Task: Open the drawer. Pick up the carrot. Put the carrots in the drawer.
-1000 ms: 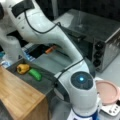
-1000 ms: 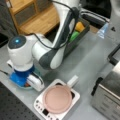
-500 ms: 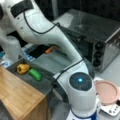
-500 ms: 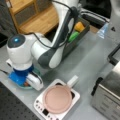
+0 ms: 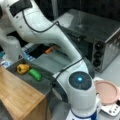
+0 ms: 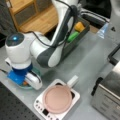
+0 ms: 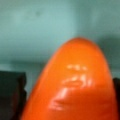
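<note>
Risk of losing the carrot (image 7: 75, 75) from its glossy rounded skin, pinched at both flanks by the gripper (image 7: 65, 96) closed on it, just beside the pink pan, well apart from the open drawer (image 5: 42, 85), with the arm (image 5: 50, 30) folded low.

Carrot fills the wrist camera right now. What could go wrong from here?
1. The carrot sits between the end effector's dark fingers and blocks most of the wrist view, so judging position from it is hard.
2. The open drawer already holds a yellow pepper and a green vegetable; the carrot could land on them.
3. The end effector's fingers are out of frame in one front view.
</note>
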You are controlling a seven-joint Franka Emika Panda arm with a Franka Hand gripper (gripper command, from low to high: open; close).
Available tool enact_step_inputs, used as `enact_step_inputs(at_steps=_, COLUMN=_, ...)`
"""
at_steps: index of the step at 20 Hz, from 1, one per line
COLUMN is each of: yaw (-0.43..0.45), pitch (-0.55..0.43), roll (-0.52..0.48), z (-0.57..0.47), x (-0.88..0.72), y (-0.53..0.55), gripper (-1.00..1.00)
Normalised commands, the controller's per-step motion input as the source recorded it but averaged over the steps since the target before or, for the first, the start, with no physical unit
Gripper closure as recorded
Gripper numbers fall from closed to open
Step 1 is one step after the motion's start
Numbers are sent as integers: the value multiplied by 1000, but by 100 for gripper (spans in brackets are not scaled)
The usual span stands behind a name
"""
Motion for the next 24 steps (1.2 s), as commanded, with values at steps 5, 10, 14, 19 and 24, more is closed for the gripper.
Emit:
enact_step_inputs(at_steps=5, yaw=33, pitch=133, roll=145, z=168, x=106, y=-90, gripper=100)
enact_step_inputs(at_steps=10, yaw=28, pitch=131, roll=141, z=168, x=89, y=-84, gripper=100)
enact_step_inputs(at_steps=14, yaw=24, pitch=143, roll=130, z=212, x=81, y=-84, gripper=100)
enact_step_inputs(at_steps=19, yaw=19, pitch=146, roll=117, z=208, x=87, y=-85, gripper=100)
enact_step_inputs(at_steps=24, yaw=12, pitch=142, roll=105, z=186, x=93, y=-70, gripper=100)
